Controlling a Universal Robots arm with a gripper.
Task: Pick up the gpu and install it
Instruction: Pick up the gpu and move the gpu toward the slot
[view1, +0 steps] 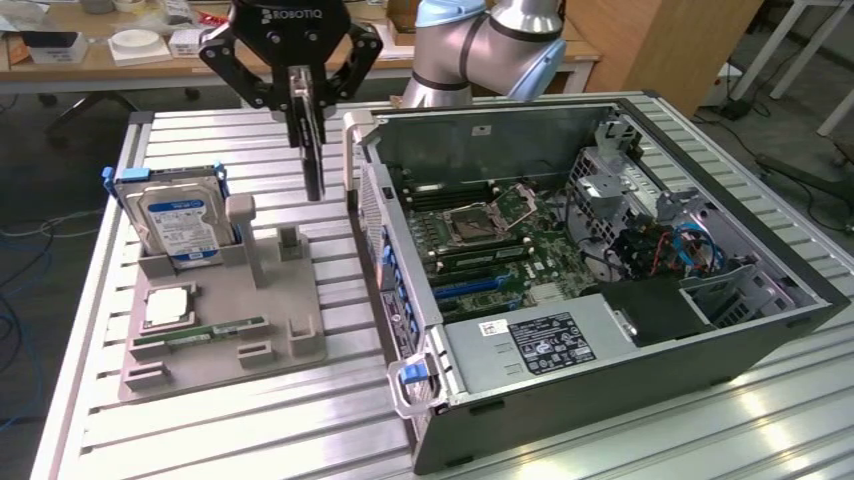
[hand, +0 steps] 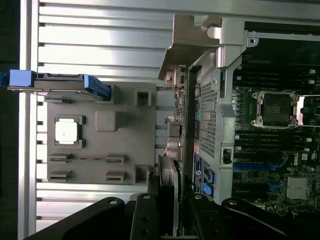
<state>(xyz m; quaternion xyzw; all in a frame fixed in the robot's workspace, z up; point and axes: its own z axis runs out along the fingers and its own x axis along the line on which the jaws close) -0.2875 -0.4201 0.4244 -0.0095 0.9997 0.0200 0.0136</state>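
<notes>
My gripper (view1: 302, 100) hangs above the slatted table, shut on the top edge of the gpu (view1: 312, 150). The card shows as a thin dark strip hanging straight down. Its lower end floats above the grey holder (view1: 220, 310), in the gap between that holder and the open computer case (view1: 587, 260). In the wrist view the gpu (hand: 181, 120) runs edge-on away from my gripper (hand: 172, 212), with its silvery bracket (hand: 192, 42) at the far end. The card hangs clear of the case's side wall. The motherboard (view1: 494, 235) lies exposed inside the case, with blue slots (view1: 467, 285) near its front.
The grey holder carries a blue-labelled hard drive (view1: 180, 220) standing upright, a square processor (view1: 170, 305) and a green memory stick (view1: 220, 330). A power supply (view1: 547, 345) fills the case's near corner. Desks with clutter stand behind the table.
</notes>
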